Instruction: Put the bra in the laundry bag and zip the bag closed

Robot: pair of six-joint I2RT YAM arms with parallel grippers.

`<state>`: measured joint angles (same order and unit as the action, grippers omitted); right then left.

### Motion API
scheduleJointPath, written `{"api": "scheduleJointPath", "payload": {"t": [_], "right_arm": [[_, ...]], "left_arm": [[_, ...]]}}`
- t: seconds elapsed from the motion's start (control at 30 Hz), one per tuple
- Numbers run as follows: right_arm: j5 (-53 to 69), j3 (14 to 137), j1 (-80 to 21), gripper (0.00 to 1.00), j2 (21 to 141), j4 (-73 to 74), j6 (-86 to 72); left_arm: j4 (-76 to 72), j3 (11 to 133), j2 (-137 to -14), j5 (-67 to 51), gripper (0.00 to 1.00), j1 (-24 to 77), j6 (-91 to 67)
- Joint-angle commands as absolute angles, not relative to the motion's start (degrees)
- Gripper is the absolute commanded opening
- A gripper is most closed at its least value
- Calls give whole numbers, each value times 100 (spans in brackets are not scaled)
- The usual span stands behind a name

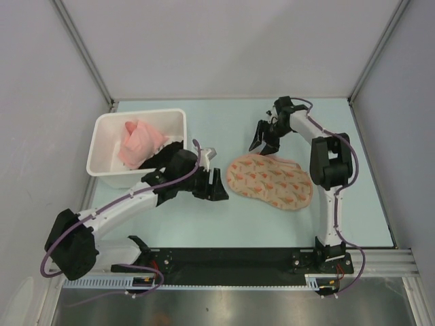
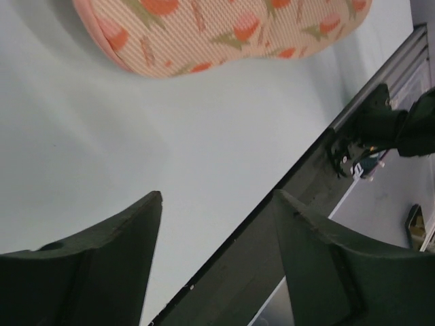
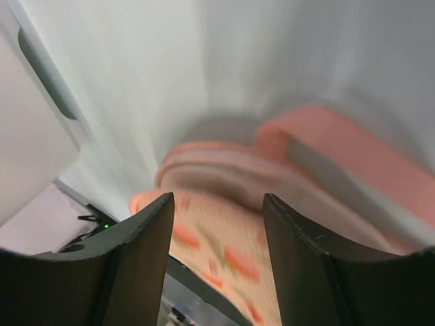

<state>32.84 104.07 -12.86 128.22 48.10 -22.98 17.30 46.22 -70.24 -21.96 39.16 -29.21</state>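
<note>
The laundry bag (image 1: 270,180) lies flat on the table, cream-peach with an orange print. It also shows in the left wrist view (image 2: 224,27) and, blurred, in the right wrist view (image 3: 231,251). The bra is not in view. A pale pink layer shows at the bag's edge in the right wrist view, too blurred to identify. My left gripper (image 1: 221,190) is open and empty, just left of the bag, over bare table (image 2: 217,197). My right gripper (image 1: 264,147) is open and empty, above the bag's far left edge (image 3: 217,198).
A white plastic bin (image 1: 102,146) stands at the back left, holding a pink cloth (image 1: 139,141) and a black garment (image 1: 163,155). The left arm reaches across in front of the bin. The black base rail (image 1: 231,261) runs along the near edge.
</note>
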Motion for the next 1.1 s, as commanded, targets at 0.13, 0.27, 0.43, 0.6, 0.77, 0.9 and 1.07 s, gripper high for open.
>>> {"api": "scheduleJointPath", "payload": {"t": [0.13,0.27,0.43,0.6,0.77,0.9,1.07], "right_arm": [[1645,9731,-879,69,10445,5353,-1968],[1398,8660,-484,70,9442,5125,-2276],[1425,7086,271,70,8377,4966,-2180],[1098,6461,395,65,7840,5071,-2047],[687,6083,439,60,7831,5098,-2171],[483,5845,518,58,7840,4967,-2101],[790,5634,597,44,8260,4502,-2171]], "left_arm": [[1371,4832,-7294,-1898,77,3938,-2892],[1511,5395,-8311,-2512,75,3402,-2822],[1801,6405,-9244,-2715,74,3270,-2417],[2267,7153,-10045,-2796,72,3243,-2364],[2435,7435,-10494,-2786,70,3208,-2303],[2434,7690,-10784,-2830,60,3208,-2294],[2434,8128,-11152,-2865,38,3208,-2277]]}}
